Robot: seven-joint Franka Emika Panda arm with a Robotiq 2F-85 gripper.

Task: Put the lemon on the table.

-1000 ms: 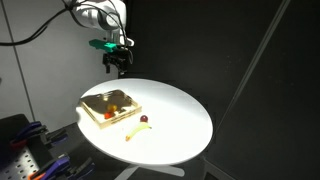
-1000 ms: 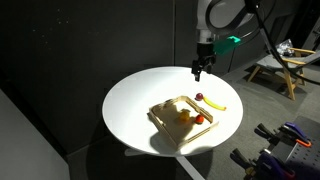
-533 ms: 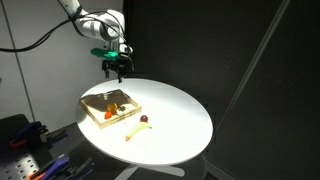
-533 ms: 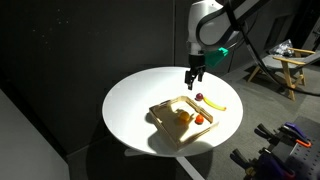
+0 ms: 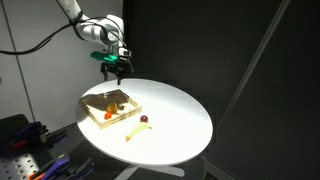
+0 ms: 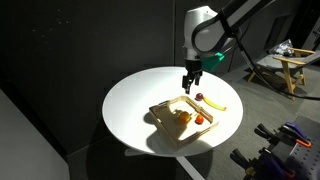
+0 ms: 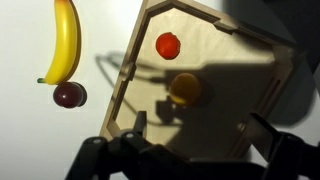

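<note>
Inside wooden tray, lemon lies near middle, orange-red fruit close beside it. End effector hovers above tray, jaws spread wide, holding nothing. Risks: off-centre descent clips orange-red fruit or tray wall; round lemon rolls from pinch. Lemon not yet on worktop.

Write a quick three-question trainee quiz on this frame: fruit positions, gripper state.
1. True or false: the lemon lies inside the tray.
2. Which fruit lies beside the banana on the table? A) dark-red fruit B) orange-red fruit C) lemon
3. Fill in: the gripper, above the tray's edge, is ____ and holds nothing.
Key: 1 true; 2 A; 3 open.
</note>
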